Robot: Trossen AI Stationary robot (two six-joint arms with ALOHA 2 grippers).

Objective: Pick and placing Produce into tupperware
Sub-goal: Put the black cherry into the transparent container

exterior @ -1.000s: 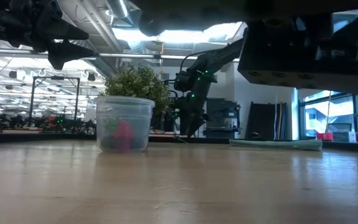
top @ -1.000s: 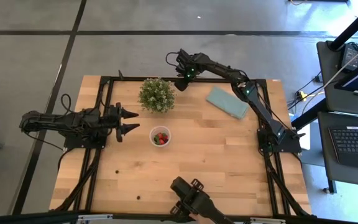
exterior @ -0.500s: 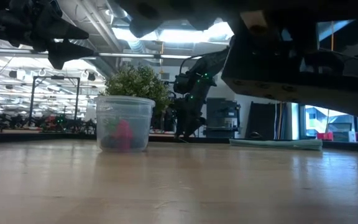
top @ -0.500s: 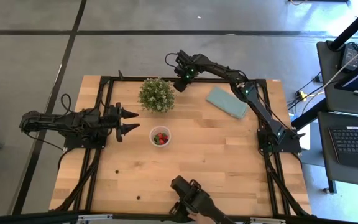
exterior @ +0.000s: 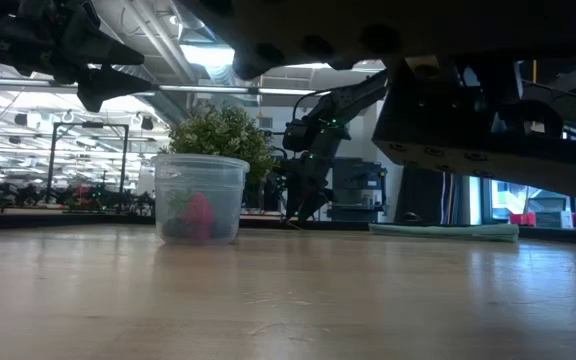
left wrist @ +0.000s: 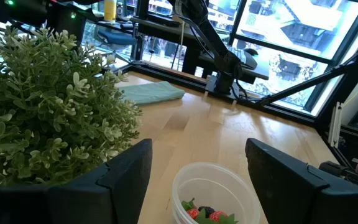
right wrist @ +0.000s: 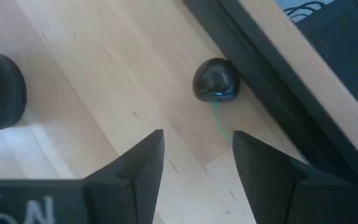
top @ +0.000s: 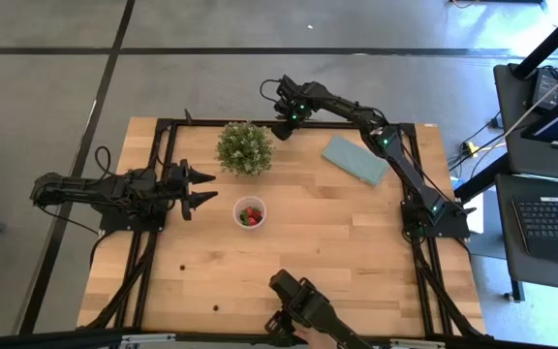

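Observation:
The clear round tupperware cup (top: pixel 250 212) stands on its base mid-table with red strawberries and a dark berry (left wrist: pixel 206 214) inside. My left gripper (top: pixel 211 187) hovers open just left of the cup, and its fingers frame the cup (left wrist: pixel 213 190) in the left wrist view. My right gripper (top: pixel 283 129) is at the table's far edge, beside the plant. It is open and points down over a dark cherry (right wrist: pixel 215 79) lying on the wood by the black frame bar. The fingers (right wrist: pixel 135 168) stand short of the cherry.
A bushy green potted plant (top: pixel 244 147) stands far-left of the cup. A flat teal cloth (top: pixel 354 159) lies far right. A dark device (top: pixel 303 305) sits over the near edge and fills the top of the low view. Black frame rails border the table.
Both arms have stayed almost still. The dark device at the near edge has shifted a little, and its shape across the top of the low view has changed.

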